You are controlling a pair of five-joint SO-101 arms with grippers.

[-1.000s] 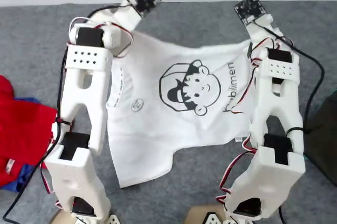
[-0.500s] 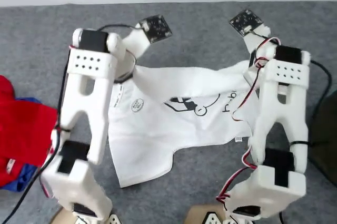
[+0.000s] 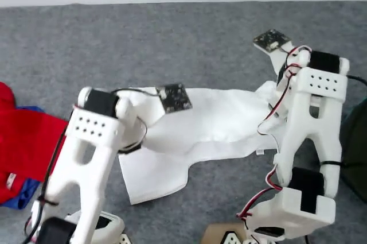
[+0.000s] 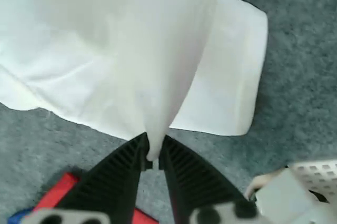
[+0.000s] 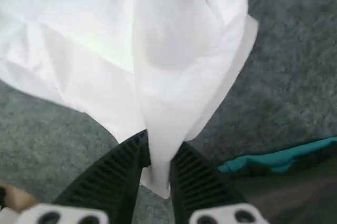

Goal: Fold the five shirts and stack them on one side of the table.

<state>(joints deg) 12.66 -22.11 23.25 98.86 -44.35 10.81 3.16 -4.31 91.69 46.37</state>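
The white shirt (image 3: 218, 120) lies near the middle of the gray tabletop (image 3: 172, 31), between the two arms. The left claw (image 4: 151, 153) is pinched tight on one bit of its cloth. The right claw (image 5: 158, 167) is pinched tight on another bit, nearer the right edge of the tabletop. The cloth hangs from each claw in a soft drape, so part of the shirt is up in the air and part rests flat.

The shirt looks light, thin and floppy. It will sag and wrinkle if it is held at only one spot. I think it is best held at the two corners of one edge, far apart, so that edge pulls straight. A tiny pinch may slip out, so a good bite of cloth is safer.

A red shirt (image 3: 26, 140) sits by the left edge.
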